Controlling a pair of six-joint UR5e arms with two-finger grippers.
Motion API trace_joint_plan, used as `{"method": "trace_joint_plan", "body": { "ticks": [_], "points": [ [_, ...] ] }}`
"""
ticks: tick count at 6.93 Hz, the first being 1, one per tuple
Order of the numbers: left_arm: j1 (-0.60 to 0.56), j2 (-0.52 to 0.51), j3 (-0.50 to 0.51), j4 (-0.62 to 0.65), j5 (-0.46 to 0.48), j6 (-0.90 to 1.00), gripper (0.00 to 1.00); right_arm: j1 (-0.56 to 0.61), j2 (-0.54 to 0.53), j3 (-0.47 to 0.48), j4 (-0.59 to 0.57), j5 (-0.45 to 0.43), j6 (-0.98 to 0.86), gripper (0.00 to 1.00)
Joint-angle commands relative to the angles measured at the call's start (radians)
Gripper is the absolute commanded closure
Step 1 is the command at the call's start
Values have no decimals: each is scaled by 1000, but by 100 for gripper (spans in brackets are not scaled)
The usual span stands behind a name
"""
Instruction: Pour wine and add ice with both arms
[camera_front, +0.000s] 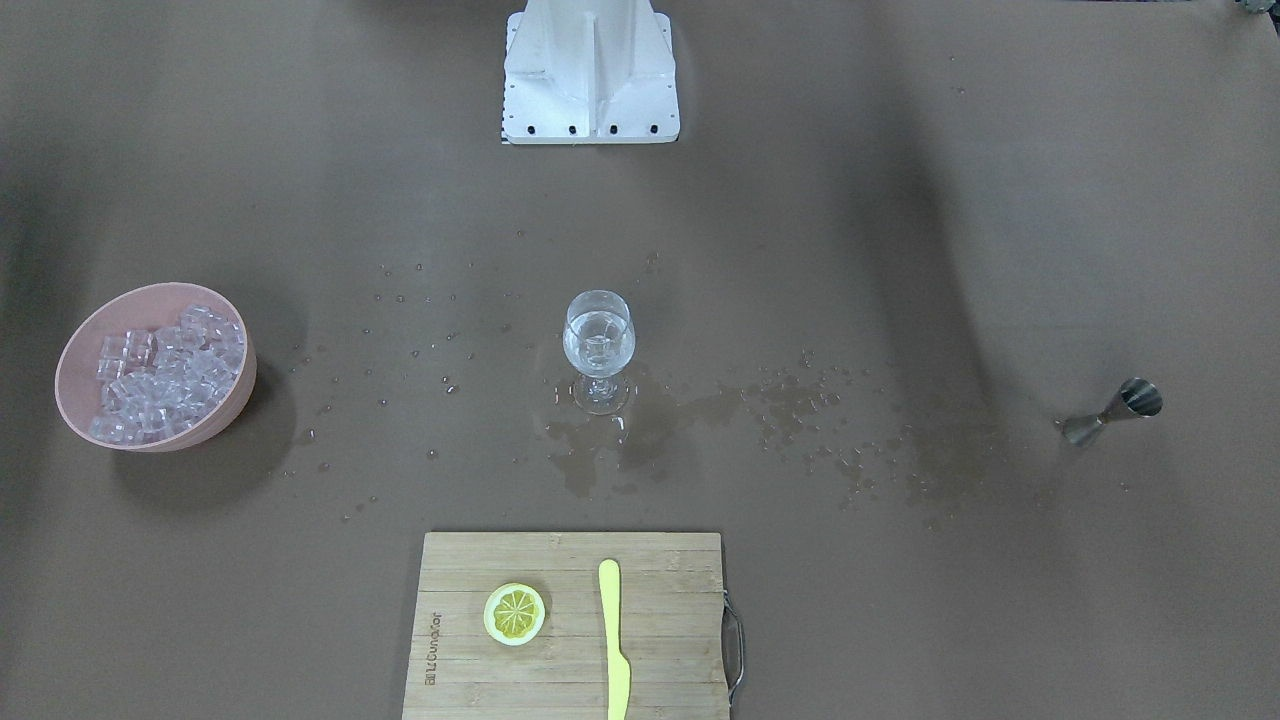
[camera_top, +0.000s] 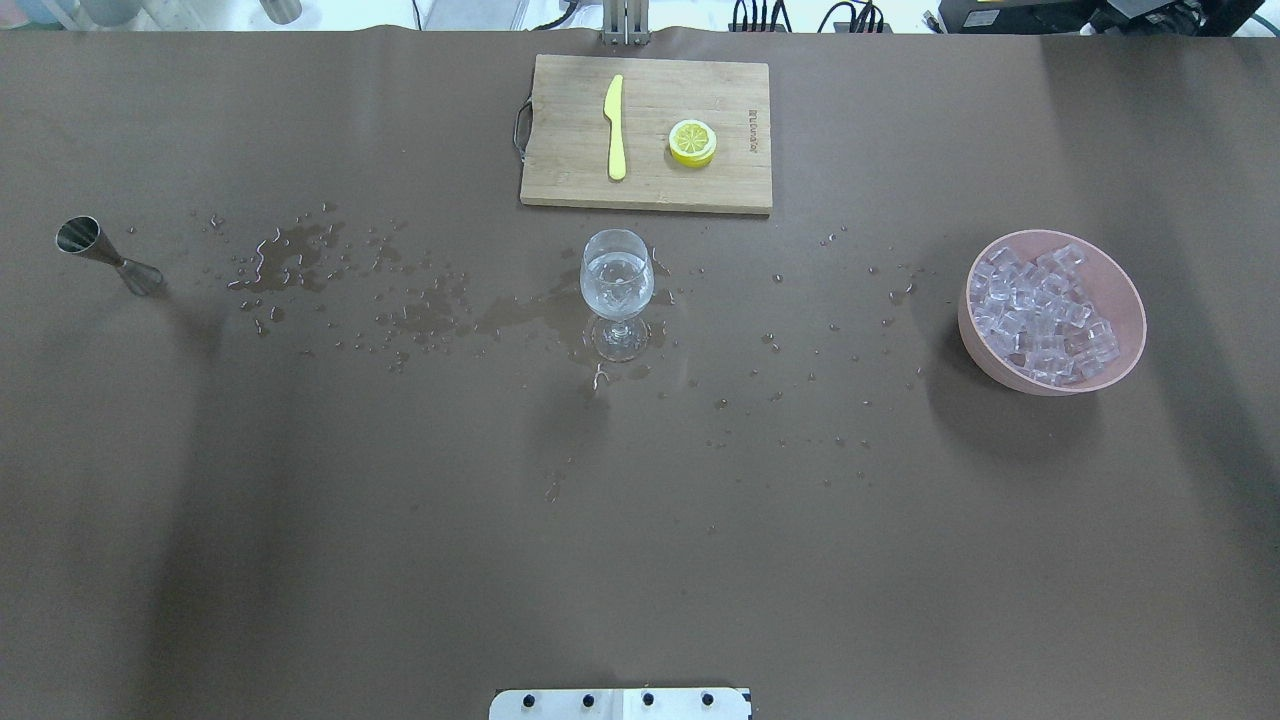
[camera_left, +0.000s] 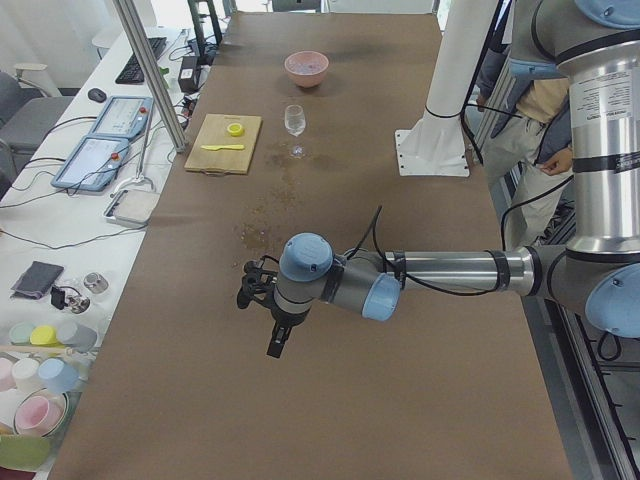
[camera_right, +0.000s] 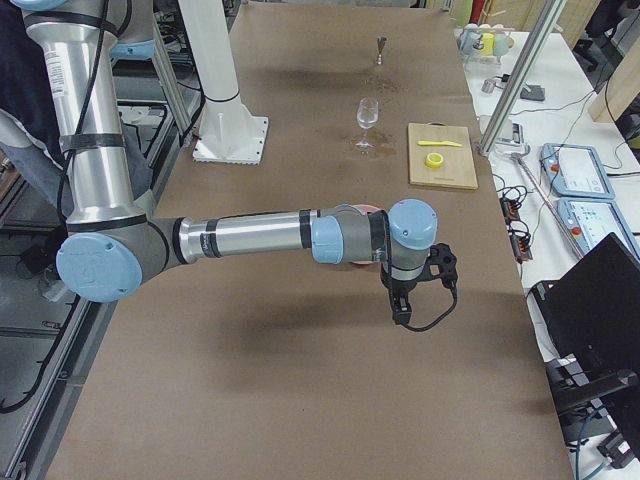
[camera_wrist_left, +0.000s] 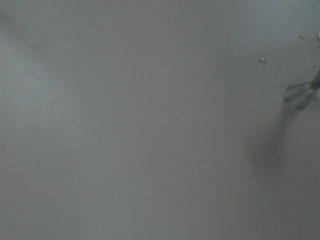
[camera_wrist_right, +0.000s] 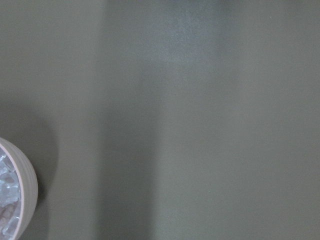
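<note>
A wine glass (camera_front: 599, 350) stands at the table's middle with a small amount of clear wine (camera_top: 615, 280) in its bowl. Many small clear ice cubes (camera_top: 1040, 310) fill a pink bowl (camera_front: 228, 400) on the robot's right; its rim shows in the right wrist view (camera_wrist_right: 25, 190). A steel jigger (camera_top: 105, 257) stands on the robot's left and shows in the left wrist view (camera_wrist_left: 300, 94). The left gripper (camera_left: 277, 342) hangs beyond the jigger at the left end. The right gripper (camera_right: 400, 312) hangs near the bowl. I cannot tell whether either is open or shut.
A wooden cutting board (camera_top: 560, 180) at the far edge holds a yellow knife (camera_top: 615, 128) and a lemon slice (camera_top: 692, 142). Water drops and a puddle (camera_top: 290, 255) spread between jigger and glass. The white base block (camera_front: 590, 75) stands at the robot's side.
</note>
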Motion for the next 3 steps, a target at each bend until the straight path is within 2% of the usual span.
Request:
{"method": "trace_joint_plan", "body": {
  "ticks": [1,3],
  "points": [
    [1,12,-4,-3,-26,-1,1,-2,-16,3,-2,-29,-92,0],
    [1,-7,9,9,-41,-3,1,-8,-11,-20,-2,-32,-94,0]
  ]
}}
